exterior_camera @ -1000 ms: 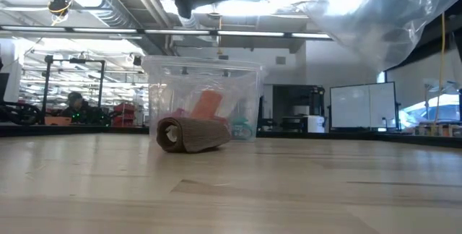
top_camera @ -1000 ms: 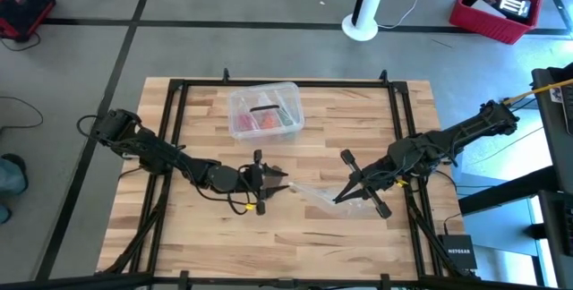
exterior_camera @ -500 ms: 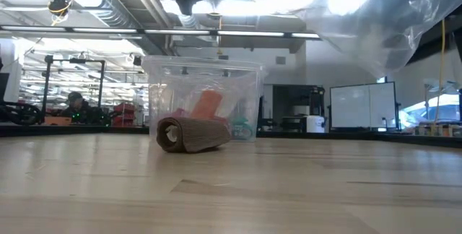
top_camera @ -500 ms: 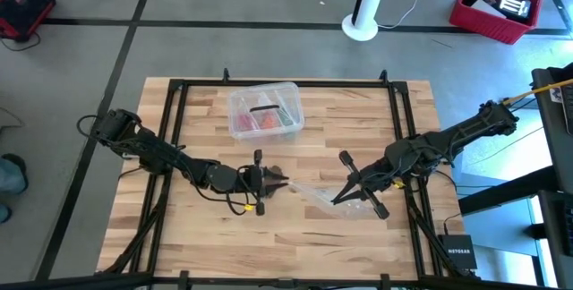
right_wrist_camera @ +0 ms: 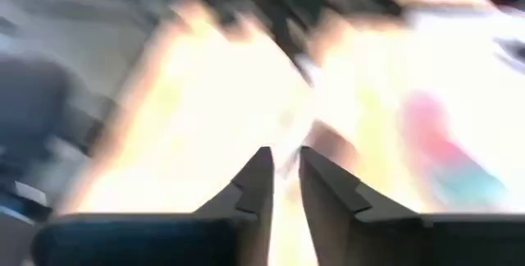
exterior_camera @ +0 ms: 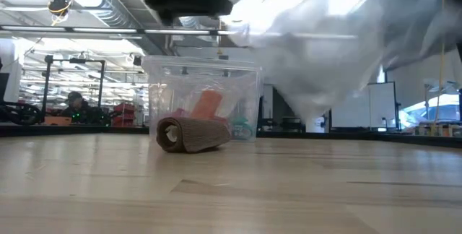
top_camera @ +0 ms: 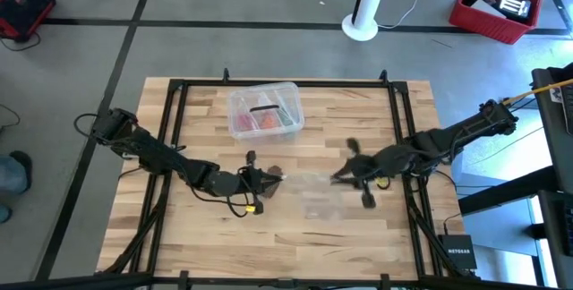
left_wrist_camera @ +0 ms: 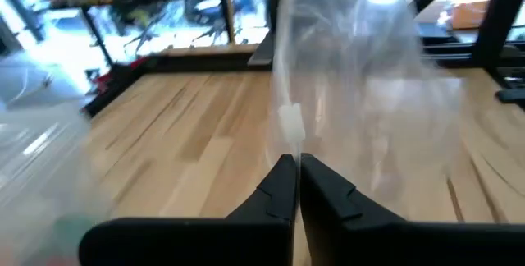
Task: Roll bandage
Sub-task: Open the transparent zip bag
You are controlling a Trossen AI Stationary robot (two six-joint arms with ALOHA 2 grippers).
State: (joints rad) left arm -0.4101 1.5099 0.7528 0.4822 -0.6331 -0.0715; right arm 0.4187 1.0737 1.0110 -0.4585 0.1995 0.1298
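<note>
The bandage (exterior_camera: pixel 193 134) lies on the tabletop (top_camera: pixel 295 236) as a short tan roll, on its side, just in front of the clear plastic box (exterior_camera: pixel 203 93) with red and green contents. In the high view it shows only as a small dark shape (top_camera: pixel 277 171) beneath the left pincer's fingers, partly covered by them.

The left pincer (left_wrist_camera: pixel 297 170) is closed tight, and its tips pinch the edge of a crinkled clear plastic bag (left_wrist_camera: pixel 353 77) that hangs above the tabletop. The right pincer (right_wrist_camera: pixel 280 171) hovers to the right of the bag. Its fingers stand a narrow slit apart, and I cannot tell whether anything sits between them.

By its look, the bandage should be light and soft, a woven fabric with some grip to it and nothing that could break. It will squash under a hard pinch, and a loose outer end could peel away and let the roll slacken. A sensible hold is across the roll's middle, pressing the outer wrap against the body so the layers stay together. Pinching one open end alone risks pulling the core out lengthwise.

The bag is thin and slippery, and it hangs between the arms and the roll.
</note>
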